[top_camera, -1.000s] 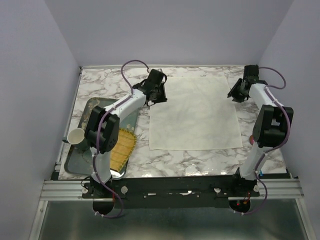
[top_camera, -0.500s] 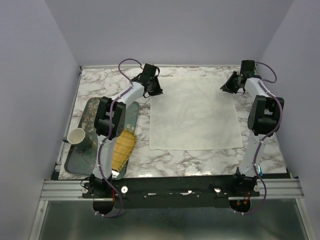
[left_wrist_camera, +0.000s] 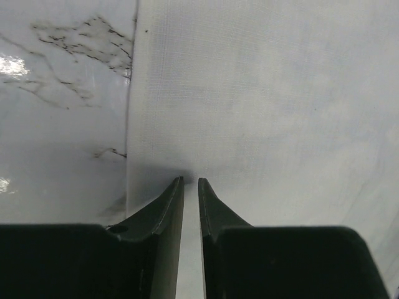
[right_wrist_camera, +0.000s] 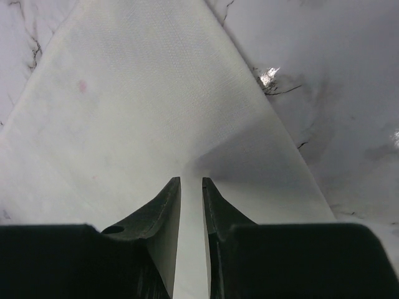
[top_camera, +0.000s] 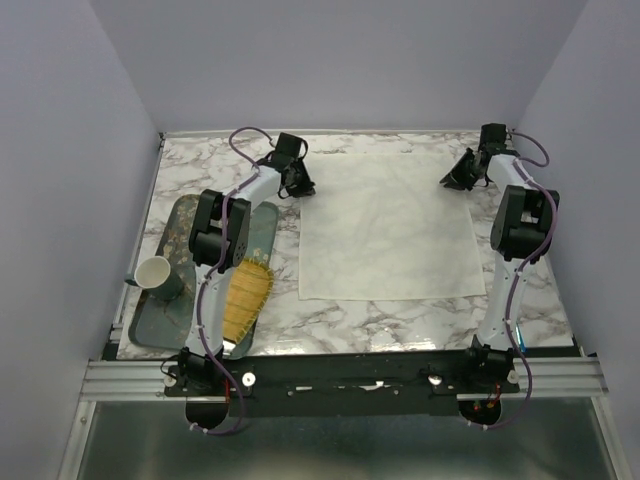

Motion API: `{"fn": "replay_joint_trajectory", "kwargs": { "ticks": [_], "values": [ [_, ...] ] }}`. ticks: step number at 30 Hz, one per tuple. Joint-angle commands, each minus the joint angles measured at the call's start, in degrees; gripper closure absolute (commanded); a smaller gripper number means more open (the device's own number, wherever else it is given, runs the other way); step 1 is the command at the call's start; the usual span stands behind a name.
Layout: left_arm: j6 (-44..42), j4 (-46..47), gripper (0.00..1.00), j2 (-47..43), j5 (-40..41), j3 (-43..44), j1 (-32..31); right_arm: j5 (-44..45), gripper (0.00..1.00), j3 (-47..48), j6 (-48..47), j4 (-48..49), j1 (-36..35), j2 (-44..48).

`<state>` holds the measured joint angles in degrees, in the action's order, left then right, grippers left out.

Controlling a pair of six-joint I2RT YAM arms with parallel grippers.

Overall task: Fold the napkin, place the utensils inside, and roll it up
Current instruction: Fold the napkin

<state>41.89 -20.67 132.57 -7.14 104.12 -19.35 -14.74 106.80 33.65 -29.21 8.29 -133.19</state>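
- Cream-white cloth, the napkin [top_camera: 385, 225], lies spread flat on the marble table [top_camera: 400, 320], right of centre. Its far edge is close to the table's far edge.
- The left gripper [top_camera: 300, 187] is down at the napkin's far-left corner. In the wrist view its dark fingers [left_wrist_camera: 163, 205] are drawn almost together, and pale cloth shows in the thin slit between them. Whether they pinch the cloth cannot be told.
- The right gripper [top_camera: 455, 180] sits at the far-right corner. Its jaws are likewise narrowed to a slit over the cloth, and a grip cannot be confirmed.
- Near the table's left edge a metal tray [top_camera: 190, 215] holds a yellow woven mat [top_camera: 245, 298] and a pale cup [top_camera: 153, 271].
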Motion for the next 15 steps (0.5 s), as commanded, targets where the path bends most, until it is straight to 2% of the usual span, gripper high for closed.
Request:
{"fn": "replay_joint_trajectory", "kwargs": {
  "ticks": [1,12,15],
  "values": [
    [0.04,-1.31,0.76,1.37,-1.39,0.47,0.90,-3.18,0.71,5.16,1.77,-8.04,2.34,-4.53],
    [-1.89,-3.85,0.76,2.95,-0.86,2.40,1.25,0.15,0.71,5.96,1.86,-11.66,4.80,-4.80],
    [-4.09,-5.70,0.74,2.00,-0.34,5.30,0.90,-1.68,0.69,9.47,-1.47,-11.48,4.54,-4.54]
  ]
}}
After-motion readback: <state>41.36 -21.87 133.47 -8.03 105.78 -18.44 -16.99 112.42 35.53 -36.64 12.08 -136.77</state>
